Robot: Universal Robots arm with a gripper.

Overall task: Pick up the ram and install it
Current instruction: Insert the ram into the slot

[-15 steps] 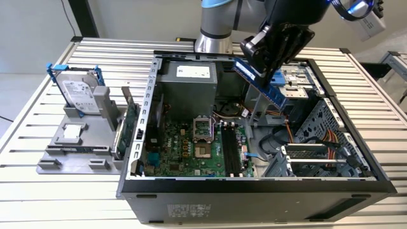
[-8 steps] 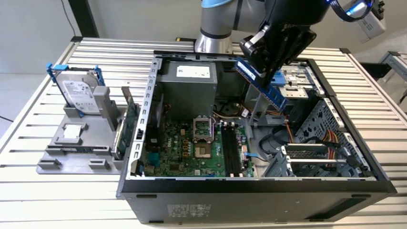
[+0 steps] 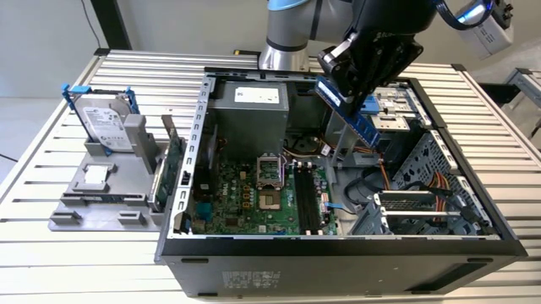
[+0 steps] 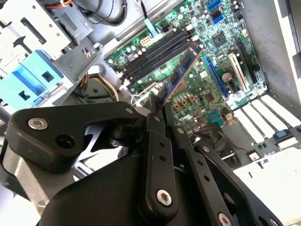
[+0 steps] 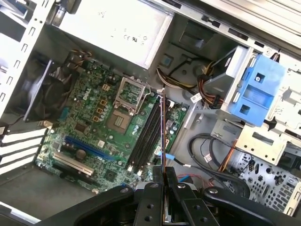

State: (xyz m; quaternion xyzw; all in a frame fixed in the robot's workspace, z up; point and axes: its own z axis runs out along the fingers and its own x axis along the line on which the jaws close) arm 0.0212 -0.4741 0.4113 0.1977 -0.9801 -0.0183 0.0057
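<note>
Exterior view: the claw [image 3: 348,73] is clamped on the middle of the ram [image 3: 355,117], which hangs tilted in the air over the open case [image 3: 338,259] on the table [image 3: 50,272]. The stick slopes down toward the exterior view's right, close to the drive cage [image 3: 393,107]. The memory slots [image 3: 308,202] sit lower on the board, clearly apart from it.

Second wrist view: the ram [image 4: 182,70] sticks straight out of the claw [image 4: 157,106], chip face showing and long axis aimed at the board. The memory slots [image 4: 157,52] lie just past it, and to me the two don't look quite lined up.

First wrist view: the ram [image 5: 163,127] is edge-on, a thin line running from the claw [image 5: 164,181] right alongside the memory slots [image 5: 143,134]. My read is that it's hovering, not seated. The tight spots are the blue drive bracket [image 5: 256,92] and cables [image 5: 211,150] on one side and the CPU socket [image 5: 129,92] on the other. The space over the slots looks free.
</note>
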